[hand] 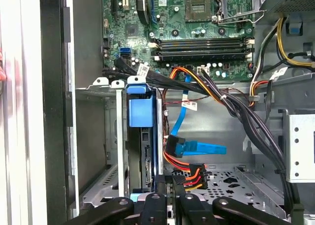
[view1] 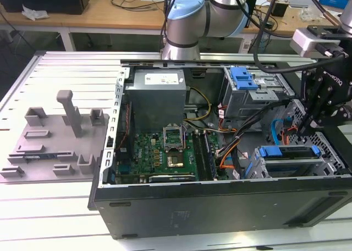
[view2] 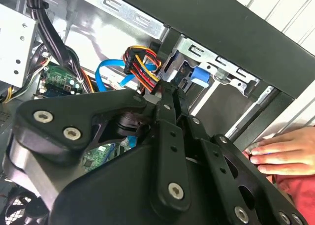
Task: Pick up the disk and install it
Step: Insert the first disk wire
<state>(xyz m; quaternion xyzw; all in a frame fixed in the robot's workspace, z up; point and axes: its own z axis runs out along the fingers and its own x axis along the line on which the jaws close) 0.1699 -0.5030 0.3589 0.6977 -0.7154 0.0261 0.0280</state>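
Observation:
The disk point(view1: 289, 162) sits on its edge in the drive bay at the case's front corner, on the exterior view's right, with its blue bracket point(view1: 289, 151) on top. In the first wrist view the disk point(hand: 146, 156) stands in the metal bay with the blue bracket point(hand: 140, 112) over its end. My gripper point(view1: 306, 124) hangs just above and beside this bay. Its black fingers point(hand: 160, 188) are shut on something between them. In the second wrist view the gripper point(view2: 172, 91) points toward the bay and its blue tab point(view2: 198, 76).
The open computer case point(view1: 220, 199) lies on a metal table, motherboard point(view1: 165, 152) and power supply point(view1: 157, 97) exposed. Orange and blue cables point(hand: 189, 148) run beside the bay. A second blue latch point(view1: 243, 78) tops the rear cage. A person's hand point(view2: 280, 151) is beside the case.

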